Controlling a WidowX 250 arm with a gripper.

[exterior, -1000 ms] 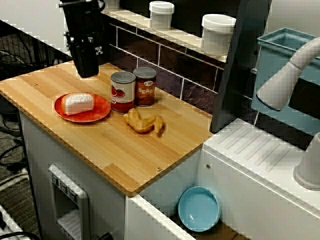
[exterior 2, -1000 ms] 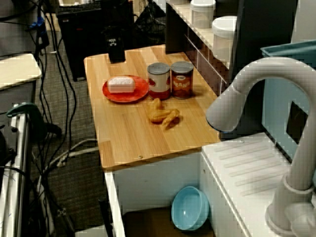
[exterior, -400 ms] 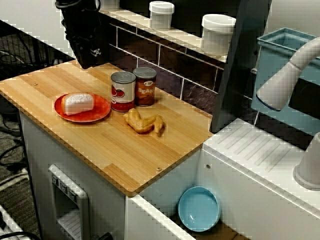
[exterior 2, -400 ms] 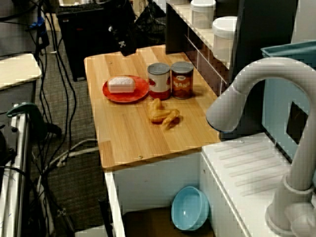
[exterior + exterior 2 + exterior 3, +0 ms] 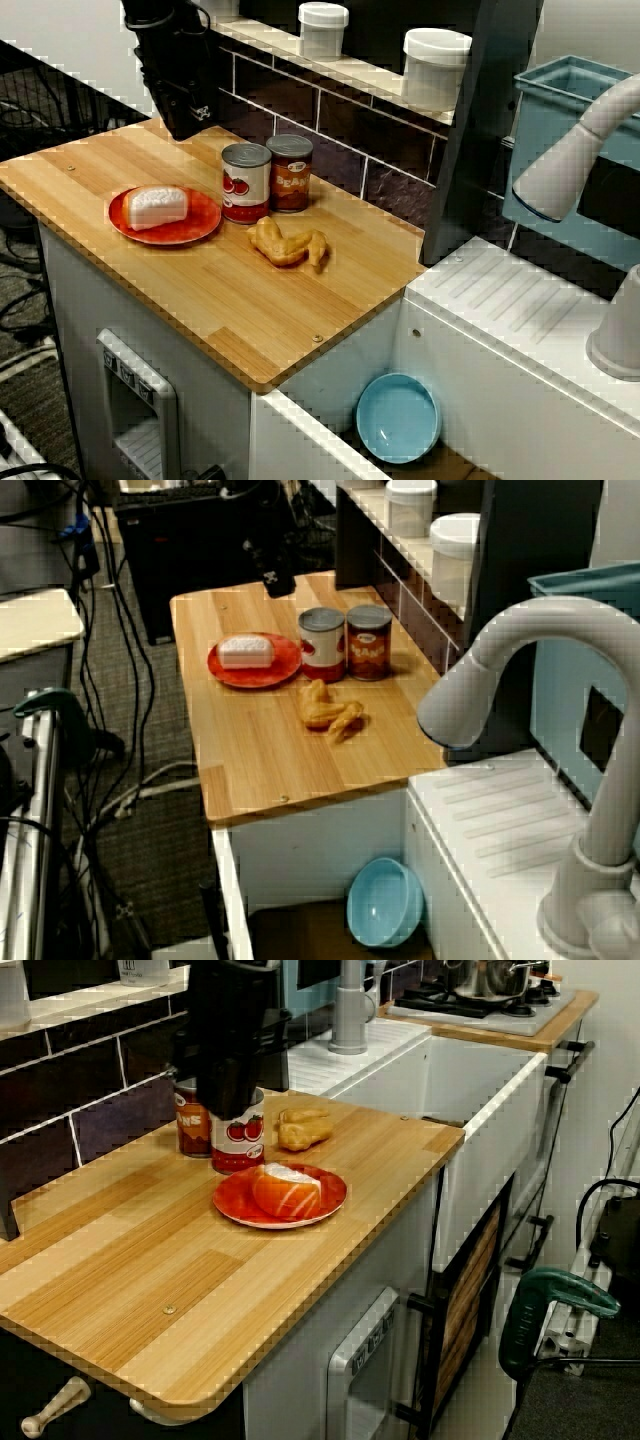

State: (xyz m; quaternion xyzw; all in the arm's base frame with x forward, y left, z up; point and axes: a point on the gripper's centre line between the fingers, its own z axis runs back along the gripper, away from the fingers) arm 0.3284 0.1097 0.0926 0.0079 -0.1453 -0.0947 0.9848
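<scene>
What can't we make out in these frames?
Gripper: open or shut unclear; fingers lost in its dark body in every view.
Bean can: low side view, mostly behind gripper and tomato can.
Faucet: view from above, base cut by the right edge.
Can labels: fine print too small in every view.

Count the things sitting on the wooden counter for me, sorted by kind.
Cans: 2
Red plate: 1
Food piece on the plate: 1
Golden fried-looking piece: 1
Total: 5
</scene>
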